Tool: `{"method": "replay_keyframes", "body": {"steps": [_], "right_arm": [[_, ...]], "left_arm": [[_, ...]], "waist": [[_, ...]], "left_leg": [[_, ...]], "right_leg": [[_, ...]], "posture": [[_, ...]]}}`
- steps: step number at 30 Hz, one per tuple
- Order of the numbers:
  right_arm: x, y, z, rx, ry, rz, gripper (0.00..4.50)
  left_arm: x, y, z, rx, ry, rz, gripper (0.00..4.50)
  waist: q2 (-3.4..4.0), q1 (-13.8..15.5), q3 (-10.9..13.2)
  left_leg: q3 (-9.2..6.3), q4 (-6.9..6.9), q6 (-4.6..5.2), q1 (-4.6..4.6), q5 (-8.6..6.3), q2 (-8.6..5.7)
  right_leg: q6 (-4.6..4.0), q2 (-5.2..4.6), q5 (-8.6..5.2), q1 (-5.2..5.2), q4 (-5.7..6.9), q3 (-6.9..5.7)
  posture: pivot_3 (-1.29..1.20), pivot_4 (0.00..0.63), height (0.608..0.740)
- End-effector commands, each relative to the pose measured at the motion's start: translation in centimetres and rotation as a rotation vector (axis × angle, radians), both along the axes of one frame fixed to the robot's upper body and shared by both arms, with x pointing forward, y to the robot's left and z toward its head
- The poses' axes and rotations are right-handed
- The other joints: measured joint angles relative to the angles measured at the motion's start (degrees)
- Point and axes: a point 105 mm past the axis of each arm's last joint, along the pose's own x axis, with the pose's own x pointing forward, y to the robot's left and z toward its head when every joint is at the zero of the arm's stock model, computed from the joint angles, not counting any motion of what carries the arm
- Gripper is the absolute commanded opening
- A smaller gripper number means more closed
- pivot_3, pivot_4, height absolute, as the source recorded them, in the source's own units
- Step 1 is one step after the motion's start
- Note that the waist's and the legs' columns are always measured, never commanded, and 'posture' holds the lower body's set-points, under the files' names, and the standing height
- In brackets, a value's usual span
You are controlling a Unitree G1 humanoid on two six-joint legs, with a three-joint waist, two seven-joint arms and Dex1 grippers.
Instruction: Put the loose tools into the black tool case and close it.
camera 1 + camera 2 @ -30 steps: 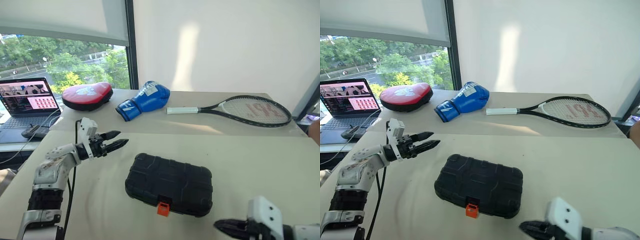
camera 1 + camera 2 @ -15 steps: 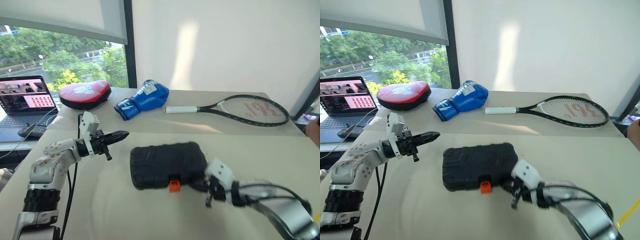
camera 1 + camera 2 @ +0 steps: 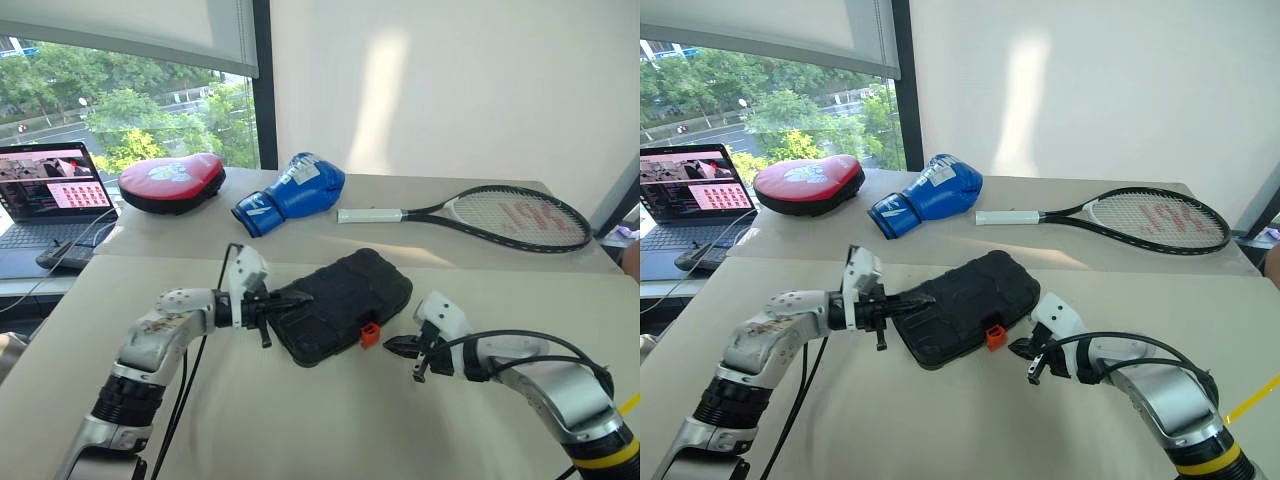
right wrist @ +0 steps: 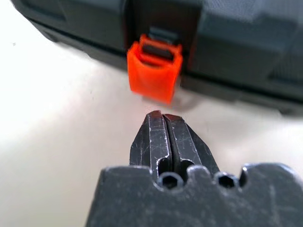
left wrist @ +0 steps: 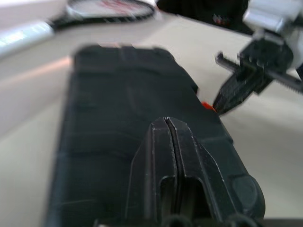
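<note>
The hands are apart: left hand (image 3: pixel 285 302) on the black tool case (image 3: pixel 340 300), right hand (image 4: pixel 161 137) near its orange latch (image 4: pixel 154 71). We risk skidding the case across the table (image 3: pixel 330 420).

The left arm (image 3: pixel 150 345) has pale grey, scuffed shell segments, a ribbed black sleeve near the elbow, and a black cable looping along it. A white block sits at its wrist, ahead of the left gripper (image 3: pixel 290 299) with two black tapered fingers (image 5: pixel 166 156). The right arm (image 3: pixel 560 385) is silver-grey with a yellow band, a thin black cable arching over it, and a white wrist block. The right gripper (image 4: pixel 163 123) is scratched black metal, with round screw holes at its base.
</note>
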Motion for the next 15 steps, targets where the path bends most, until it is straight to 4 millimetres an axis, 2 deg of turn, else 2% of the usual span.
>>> {"method": "replay_keyframes", "body": {"steps": [1,4,5,8,9,11,14,15], "right_arm": [[-0.1,0.2,1.4,0.042,-0.05,-0.051,0.0],[-0.5,0.3,1.4,0.069,-0.057,-0.086,0.0],[-0.8,0.4,1.2,0.085,-0.047,-0.102,0.59],[-1.0,0.2,1.0,0.127,-0.04,-0.18,1.41],[-0.9,0.2,0.9,0.152,-0.04,-0.21,1.87],[-0.4,0.2,1.0,0.209,-0.034,-0.284,2.49],[-0.2,0.7,0.8,0.229,-0.016,-0.298,3.57],[-0.1,0.9,0.7,0.236,-0.009,-0.302,3.57]], "left_arm": [[0.4,1.1,-3.3,0.21,0.021,-0.016,0.05],[0.6,1.7,-4.3,0.258,0.031,-0.029,0.05],[0.6,1.7,-4.2,0.254,0.031,-0.034,0.0],[0.7,1.8,-4.2,0.248,0.026,-0.042,0.0],[0.7,1.9,-4.3,0.253,0.026,-0.046,0.0],[0.6,2.0,-4.5,0.258,0.024,-0.052,0.0],[0.7,2.1,-4.4,0.258,0.024,-0.057,0.0],[0.7,2.1,-4.4,0.259,0.022,-0.058,0.0]], "waist": [[0.02,-0.1,0.0],[0.21,-0.1,-0.1],[0.22,-0.2,-0.1],[0.29,-0.3,-0.2],[0.32,-0.3,-0.2],[0.38,-0.4,-0.2],[0.64,-0.4,-0.4],[0.7,-0.4,-0.4]], "left_leg": [[0.0,0.01,0.0,0.01,0.0,0.02],[0.03,-0.08,0.13,0.44,-0.08,0.02],[0.03,-0.17,0.44,0.75,-0.27,0.06],[0.01,-0.21,0.39,1.04,-0.27,0.16],[0.01,-0.22,0.34,1.06,-0.24,0.17],[0.01,-0.22,0.27,1.14,-0.19,0.18],[0.0,-0.22,0.22,1.16,-0.16,0.18],[0.01,-0.22,0.23,1.15,-0.16,0.17]], "right_leg": [[0.0,0.0,0.0,0.0,-0.02,-0.01],[-0.01,-0.01,-0.02,0.29,-0.08,0.07],[-0.04,-0.01,-0.07,0.57,-0.09,0.07],[-0.2,-0.01,-0.2,0.74,-0.03,0.07],[-0.21,-0.01,-0.2,0.73,0.01,0.1],[-0.23,0.0,-0.19,0.75,0.09,0.16],[-0.26,0.02,-0.17,0.73,0.13,0.18],[-0.26,0.02,-0.17,0.73,0.13,0.19]], "posture": [[0.0,0.15,0.74],[0.0,0.15,0.74],[0.0,0.15,0.74],[0.0,0.15,0.74],[0.0,0.15,0.74],[0.0,0.15,0.74],[0.0,0.15,0.74],[0.0,0.15,0.74]]}}
